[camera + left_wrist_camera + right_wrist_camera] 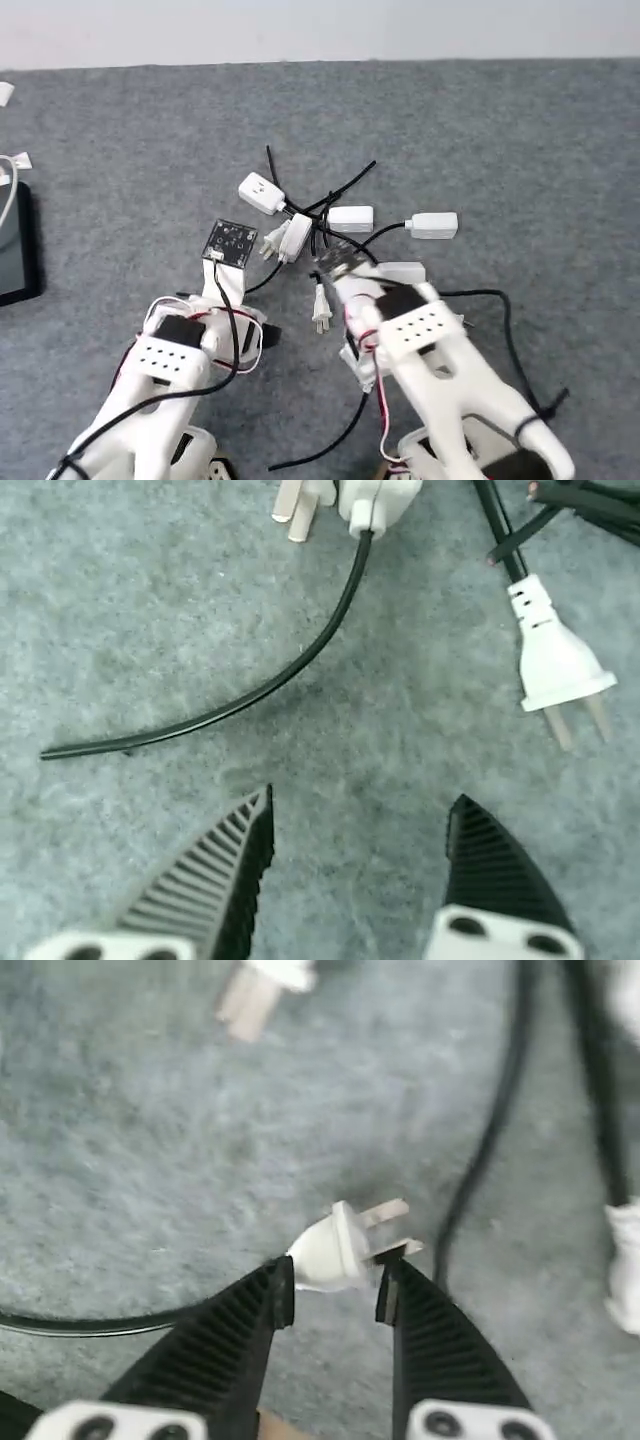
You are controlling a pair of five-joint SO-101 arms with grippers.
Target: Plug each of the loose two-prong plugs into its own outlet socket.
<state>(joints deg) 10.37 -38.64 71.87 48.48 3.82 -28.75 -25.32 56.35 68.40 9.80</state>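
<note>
Surface: grey carpeted tabletop; cords and sockets are bunched at centre in the high view.
Right claw: right gripper is part open around a white two-prong plastic plug on a black cord. One ribbed black finger is by the plug's rear body, the other at its lower prong. The prongs stick out past the tips.
Left claw: left gripper is spread wide with nothing between the fingers, over bare carpet.
Plug 2: second white two-prong plug lies flat at 6 o'clock of the bunch, between the arms, prongs toward 6 o'clock. It is near the left gripper, not touching.
Plug 3: third white plug sits at 9 o'clock of the bunch; the curved black cable of the socket block beside it runs off toward 7 o'clock.
Sockets: white rectangular outlet socket block at 11 o'clock; second socket block at centre; third socket block at 3 o'clock; fourth socket block at 5 o'clock, against the right arm.
Table edge: flat black slab at 9 o'clock.
</note>
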